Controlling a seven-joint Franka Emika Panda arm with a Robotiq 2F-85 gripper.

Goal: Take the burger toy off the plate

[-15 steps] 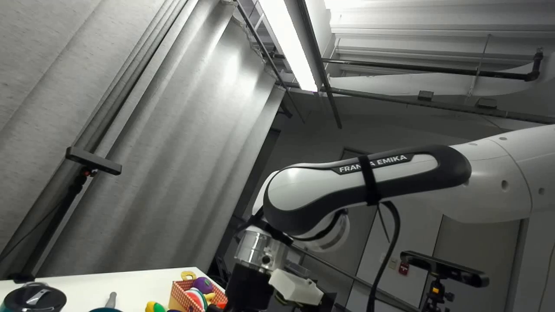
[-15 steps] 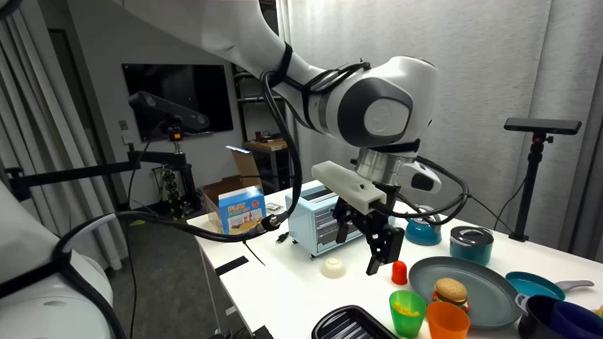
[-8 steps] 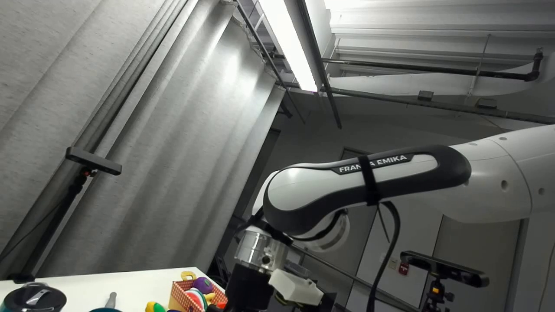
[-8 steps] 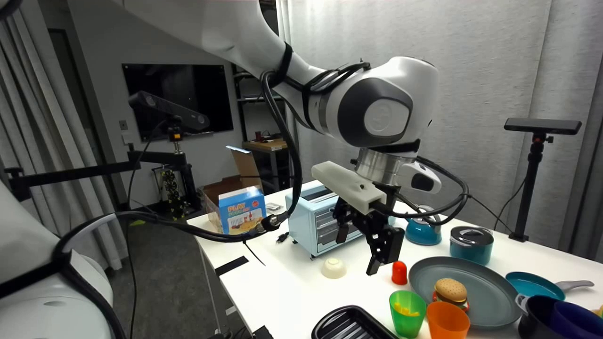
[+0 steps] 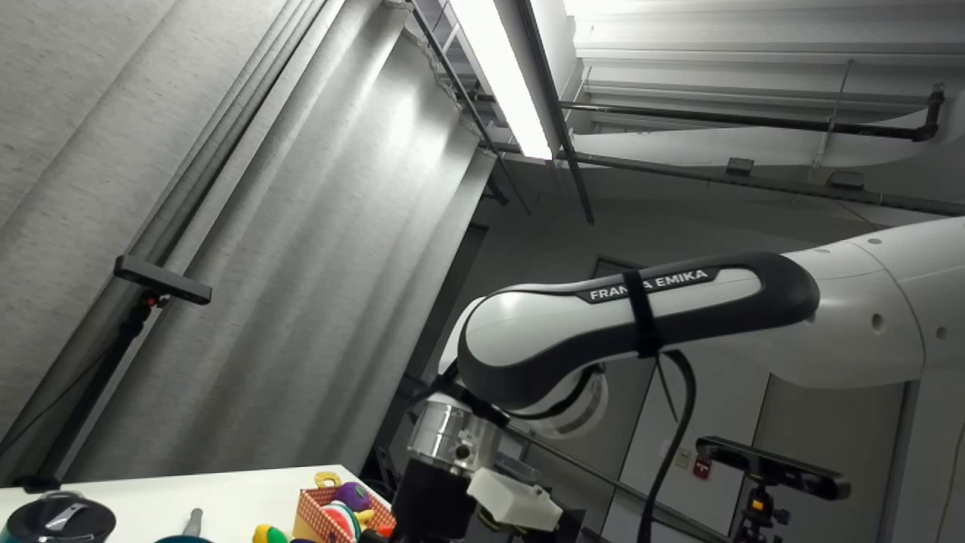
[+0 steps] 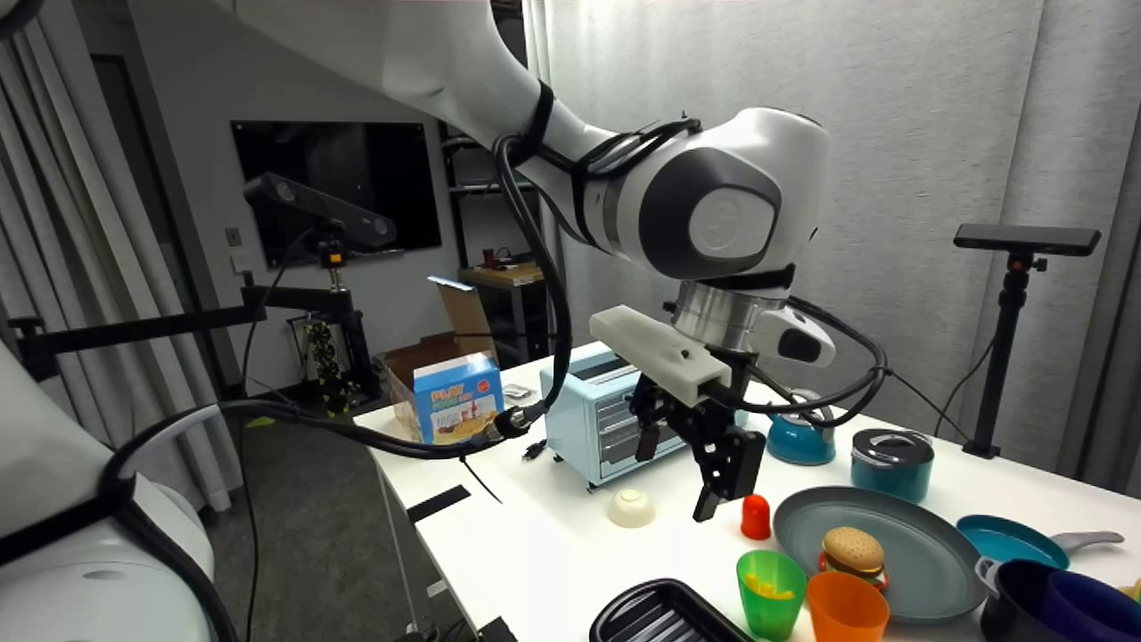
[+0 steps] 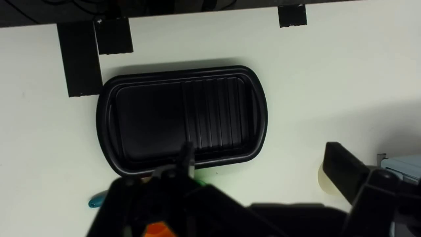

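Note:
The burger toy (image 6: 853, 551) has a sesame bun and sits near the front left edge of the grey plate (image 6: 931, 562) in an exterior view. The orange cup partly hides its lower side. My gripper (image 6: 675, 486) hangs above the table to the left of the plate, apart from the burger. Its fingers are wide apart with nothing between them, as the wrist view (image 7: 260, 146) also shows. The burger and plate do not show in the wrist view.
A green cup (image 6: 770, 596) and an orange cup (image 6: 847, 611) stand before the burger. A red toy (image 6: 755, 517), cream bowl (image 6: 631, 508), black tray (image 7: 151, 118), toaster oven (image 6: 593, 428), teal pan (image 6: 1012, 539), lidded pot (image 6: 891, 468) and dark pot (image 6: 1021, 597) are around.

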